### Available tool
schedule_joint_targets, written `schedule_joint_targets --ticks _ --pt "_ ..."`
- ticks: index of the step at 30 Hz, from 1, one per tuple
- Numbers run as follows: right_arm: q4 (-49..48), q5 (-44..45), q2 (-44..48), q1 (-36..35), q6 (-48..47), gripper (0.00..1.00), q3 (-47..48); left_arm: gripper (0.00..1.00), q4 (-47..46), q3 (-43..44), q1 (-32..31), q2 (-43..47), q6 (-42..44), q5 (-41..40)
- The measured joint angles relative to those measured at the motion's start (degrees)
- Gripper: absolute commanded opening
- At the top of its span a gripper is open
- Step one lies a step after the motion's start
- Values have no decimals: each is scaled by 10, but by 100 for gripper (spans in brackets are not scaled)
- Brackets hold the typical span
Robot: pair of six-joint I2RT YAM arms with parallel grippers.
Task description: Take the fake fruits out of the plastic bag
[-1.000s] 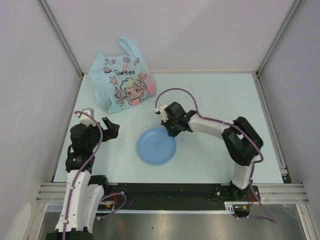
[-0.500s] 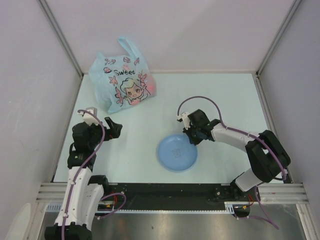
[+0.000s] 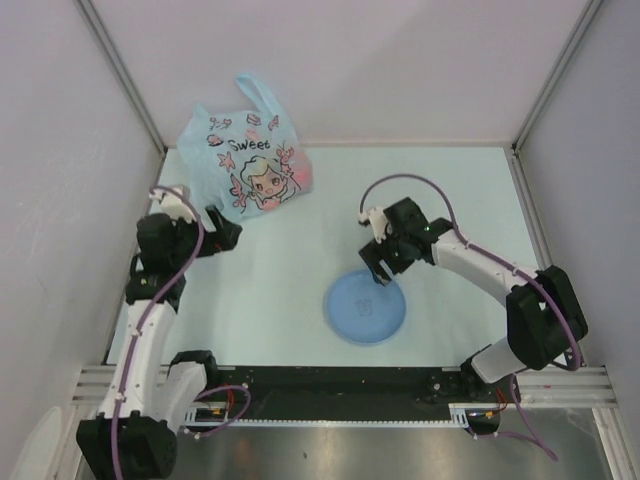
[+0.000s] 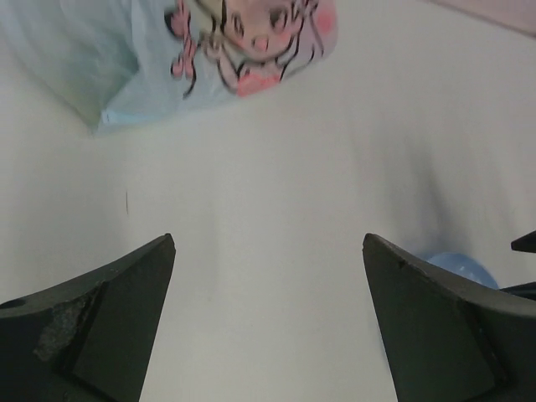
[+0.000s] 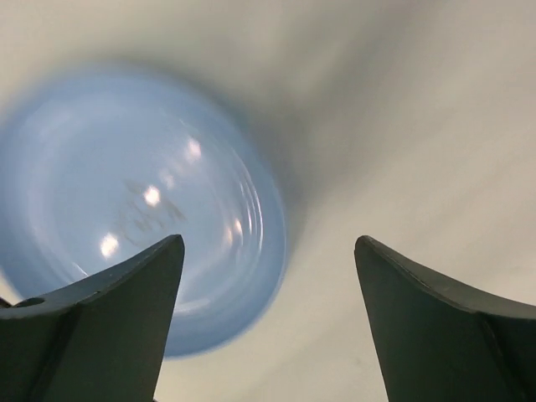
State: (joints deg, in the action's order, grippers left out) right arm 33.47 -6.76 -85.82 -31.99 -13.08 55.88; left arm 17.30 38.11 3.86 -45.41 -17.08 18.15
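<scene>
The right claw (image 5: 268,243) is wide open and holds nothing. It hangs just over the far edge of the round blue plate (image 5: 142,209). The plate is bare, with no fruit on it. The plate lies flat on the desk (image 3: 450,190), near the front and a bit to the right. The left claw (image 4: 268,239) is wide open too, and it also holds nothing. It points across the desk toward the plastic bag (image 3: 245,165) and sits near the bag's lower left corner, but it does not touch the bag. The bag sits at the far left of the desk, well apart from the plate. Its handles stick up at the back, and the picture of the girl faces up. The bag looks puffy, as if there are things inside. No fake fruits can be seen anywhere outside the bag. A pink patch shows on the bag's right side, but it is not clear if that is a fruit inside or just part of the print. So it looks like the job has hardly begun. The plate looks ready to take the fruit, but all the fruit seems to be in the bag. A claw will most likely have to reach the bag, open it or lift it, and bring the fruits out one by one.
</scene>
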Motion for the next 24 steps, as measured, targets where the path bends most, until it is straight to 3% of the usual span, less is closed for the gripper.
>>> schedule_joint_targets --ticks 5,12,18,24 --pt "-20 -60 -3 26 37 87 174 100 -7 228 -2 -122 2 -34" --pt "-86 -84 -93 88 95 86 275 100 -34 502 -5 -321 23 -135" --pt "-111 -83 -168 111 144 85 276 100 -52 545 -17 -471 47 -188" --pt "-130 -83 -173 102 164 85 281 100 -44 586 -33 -596 56 -274"
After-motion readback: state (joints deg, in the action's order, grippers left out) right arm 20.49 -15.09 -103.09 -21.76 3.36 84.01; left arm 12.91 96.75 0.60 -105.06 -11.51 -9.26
